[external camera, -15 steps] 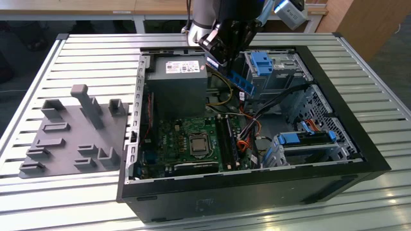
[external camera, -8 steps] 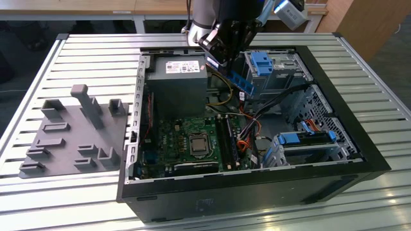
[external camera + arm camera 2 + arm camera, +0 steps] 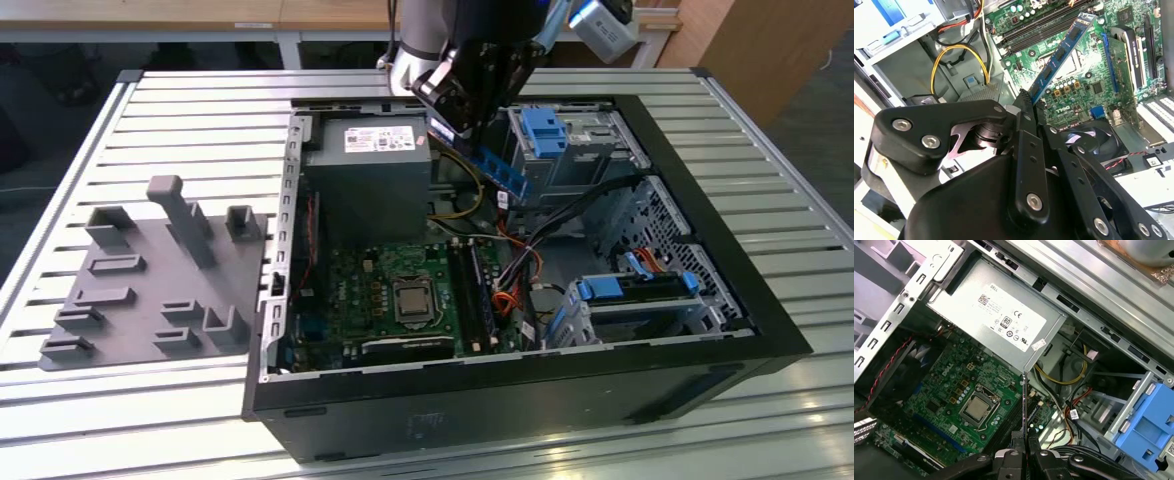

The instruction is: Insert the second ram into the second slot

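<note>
- My black tool is clamped on the second ram, a thin blue circuit-board stick with dark chips.
- The second ram hangs tilted above the green motherboard, apart from that board's long black slots.
- The motherboard lies inside an open black computer case.

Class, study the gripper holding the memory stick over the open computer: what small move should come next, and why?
Probably lower the memory stick toward the long dark slots, levelling it on the way. The gripper is shut near the stick's middle, and the stick hangs tilted above the green board, apart from the slots, so it cannot seat yet.
</note>
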`<state>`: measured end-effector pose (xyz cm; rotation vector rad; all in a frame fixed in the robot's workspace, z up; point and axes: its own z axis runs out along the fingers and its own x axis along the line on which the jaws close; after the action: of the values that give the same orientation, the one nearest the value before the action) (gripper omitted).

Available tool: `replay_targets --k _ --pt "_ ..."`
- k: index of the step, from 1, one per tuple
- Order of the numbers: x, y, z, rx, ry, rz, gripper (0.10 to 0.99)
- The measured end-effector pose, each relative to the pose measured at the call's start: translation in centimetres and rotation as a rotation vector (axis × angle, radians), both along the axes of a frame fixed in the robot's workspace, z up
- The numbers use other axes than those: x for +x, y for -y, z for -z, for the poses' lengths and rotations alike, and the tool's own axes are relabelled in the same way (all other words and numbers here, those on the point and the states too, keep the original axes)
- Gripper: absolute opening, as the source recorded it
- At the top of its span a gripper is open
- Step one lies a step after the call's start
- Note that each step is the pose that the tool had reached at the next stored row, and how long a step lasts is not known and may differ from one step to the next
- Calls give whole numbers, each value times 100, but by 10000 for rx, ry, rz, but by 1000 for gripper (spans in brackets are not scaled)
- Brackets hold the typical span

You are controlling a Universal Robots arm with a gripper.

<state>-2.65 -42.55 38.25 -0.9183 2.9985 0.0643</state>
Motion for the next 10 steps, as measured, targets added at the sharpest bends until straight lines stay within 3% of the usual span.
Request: replay_targets --k 10 --pt "0 1 0 1 0 146 141"
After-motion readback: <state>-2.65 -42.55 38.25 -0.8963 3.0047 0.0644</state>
